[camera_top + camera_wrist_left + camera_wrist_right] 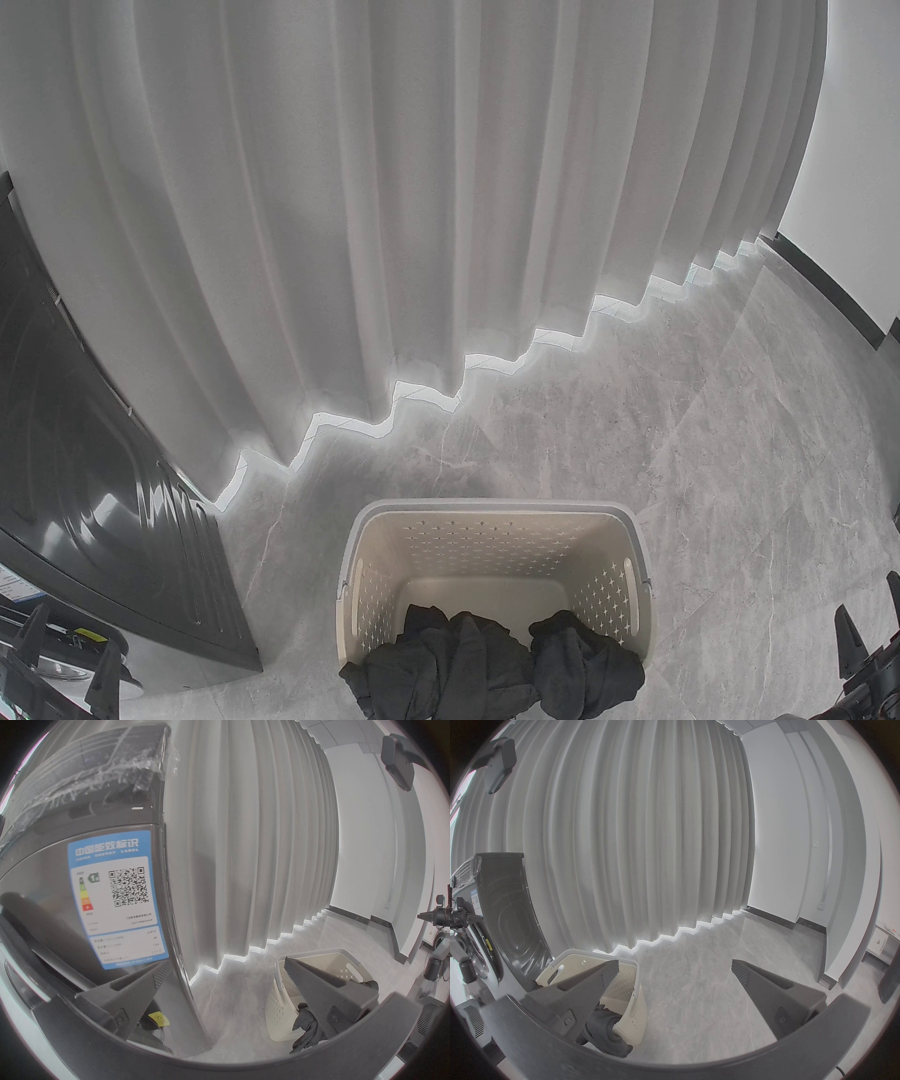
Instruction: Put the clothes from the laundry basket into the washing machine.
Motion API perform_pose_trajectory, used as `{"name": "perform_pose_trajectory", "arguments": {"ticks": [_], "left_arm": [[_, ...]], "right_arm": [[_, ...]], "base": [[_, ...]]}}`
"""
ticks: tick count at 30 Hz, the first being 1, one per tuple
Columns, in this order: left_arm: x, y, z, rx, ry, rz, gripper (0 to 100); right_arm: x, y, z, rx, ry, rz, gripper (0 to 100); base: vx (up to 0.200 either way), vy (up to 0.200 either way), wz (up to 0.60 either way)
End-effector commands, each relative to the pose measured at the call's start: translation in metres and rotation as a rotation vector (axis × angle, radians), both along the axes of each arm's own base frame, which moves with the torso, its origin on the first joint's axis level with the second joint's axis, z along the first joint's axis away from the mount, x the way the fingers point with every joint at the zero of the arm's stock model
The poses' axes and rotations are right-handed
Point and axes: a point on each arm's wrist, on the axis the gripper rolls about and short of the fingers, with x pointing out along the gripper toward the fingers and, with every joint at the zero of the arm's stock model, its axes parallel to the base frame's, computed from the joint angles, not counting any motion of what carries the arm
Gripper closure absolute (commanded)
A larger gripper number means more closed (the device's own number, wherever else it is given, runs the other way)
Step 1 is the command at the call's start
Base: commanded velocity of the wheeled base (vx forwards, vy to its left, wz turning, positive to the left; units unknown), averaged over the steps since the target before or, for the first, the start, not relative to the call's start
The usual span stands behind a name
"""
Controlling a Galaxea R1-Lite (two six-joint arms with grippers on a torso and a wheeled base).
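Grey marble floor (731, 450), white curtain (422, 187), laundry basket (487, 548)

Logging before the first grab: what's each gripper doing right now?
Left gripper: open, holding nothing.
Right gripper: open, holding nothing.

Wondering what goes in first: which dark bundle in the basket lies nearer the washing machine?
The wider bundle, on the left side of the laundry basket, toward the washing machine; the smaller bundle sits by the right wall.
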Motion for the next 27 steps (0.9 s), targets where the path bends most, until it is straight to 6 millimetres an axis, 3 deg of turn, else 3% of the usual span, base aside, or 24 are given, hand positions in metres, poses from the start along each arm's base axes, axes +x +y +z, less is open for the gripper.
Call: {"name": "perform_pose_trajectory", "arguments": {"ticks": [1, 23, 27], "left_arm": [[0.0, 0.0, -0.0053, 0.0, 0.0, 0.0, 0], [0.0, 0.0, -0.0052, -0.003, -0.001, 0.0, 0], [0.0, 0.0, -0.0052, -0.005, -0.001, 0.0, 0]], "right_arm": [[0.0012, 0.0, -0.0049, 0.0, 0.016, 0.0, 0], [0.0012, 0.0, -0.0049, 0.0, 0.016, 0.0, 0], [0.0012, 0.0, -0.0049, 0.0, 0.016, 0.0, 0]], "base": [[0.0, 0.0, 0.0], [0.0, 0.0, 0.0], [-0.2, 0.0, 0.0]]}}
